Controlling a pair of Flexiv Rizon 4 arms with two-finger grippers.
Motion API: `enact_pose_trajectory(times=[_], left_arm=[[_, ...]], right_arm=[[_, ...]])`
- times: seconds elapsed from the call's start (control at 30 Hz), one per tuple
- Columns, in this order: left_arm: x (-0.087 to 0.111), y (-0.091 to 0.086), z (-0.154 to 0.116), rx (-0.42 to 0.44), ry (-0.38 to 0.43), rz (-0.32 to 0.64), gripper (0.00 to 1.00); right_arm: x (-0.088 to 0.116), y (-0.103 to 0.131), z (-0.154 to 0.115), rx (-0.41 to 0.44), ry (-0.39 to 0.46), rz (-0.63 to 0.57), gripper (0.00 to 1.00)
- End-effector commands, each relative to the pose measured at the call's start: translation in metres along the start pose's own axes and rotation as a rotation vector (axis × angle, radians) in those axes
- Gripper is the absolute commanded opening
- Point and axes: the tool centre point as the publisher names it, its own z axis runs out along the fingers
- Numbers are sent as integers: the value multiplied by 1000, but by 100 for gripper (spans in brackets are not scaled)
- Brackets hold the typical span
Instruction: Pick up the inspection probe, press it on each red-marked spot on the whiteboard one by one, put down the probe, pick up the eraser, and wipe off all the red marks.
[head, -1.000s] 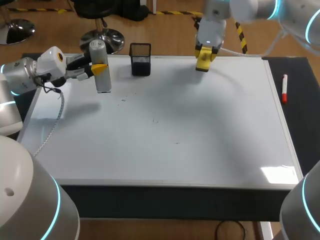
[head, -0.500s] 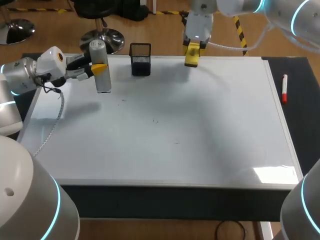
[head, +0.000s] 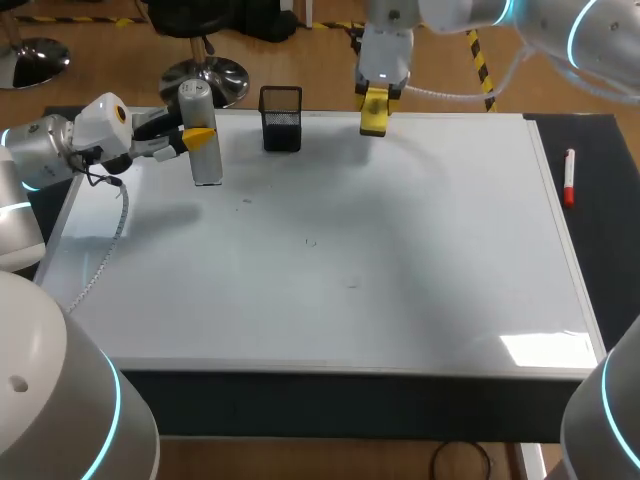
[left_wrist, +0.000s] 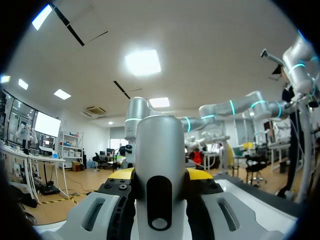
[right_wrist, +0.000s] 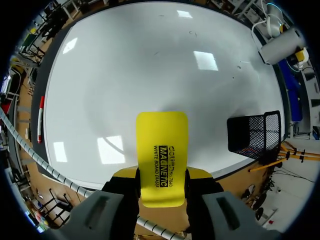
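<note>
The right pincer (head: 374, 102) is clamped on the yellow eraser (right_wrist: 162, 150), a finger on each long side. It holds the eraser over the whiteboard's (head: 420, 260) far edge, just beside the mesh basket (head: 281, 118), while the left pincer (head: 197, 136) grips the grey probe (left_wrist: 160, 150) upright at the far left corner. No red shows on the board, only faint specks (head: 311, 241) near its middle, so I judge the wiping about done. Any last pass should lay the eraser flat, press lightly, and steer clear of basket and probe.
</note>
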Motion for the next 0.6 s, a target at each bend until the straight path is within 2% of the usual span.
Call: enact_pose_trajectory(times=[0.03, 0.13, 0.17, 0.23, 0.3, 0.33, 0.6], left_arm=[[1, -1, 0, 0, -2, 2, 0], [1, -1, 0, 0, -2, 2, 0], [1, -1, 0, 0, -2, 2, 0], [1, -1, 0, 0, -2, 2, 0], [1, -1, 0, 0, -2, 2, 0], [1, -1, 0, 0, -2, 2, 0], [1, -1, 0, 0, -2, 2, 0]], right_arm=[[-1, -2, -1, 0, 7, 3, 0], [-1, -1, -4, 17, 47, 26, 0], [-1, 0, -6, 18, 35, 21, 100], [0, 3, -12, 40, 28, 26, 100], [3, 13, -22, 77, 16, 39, 94], [3, 13, -22, 77, 16, 39, 100], [3, 13, -22, 77, 16, 39, 100]])
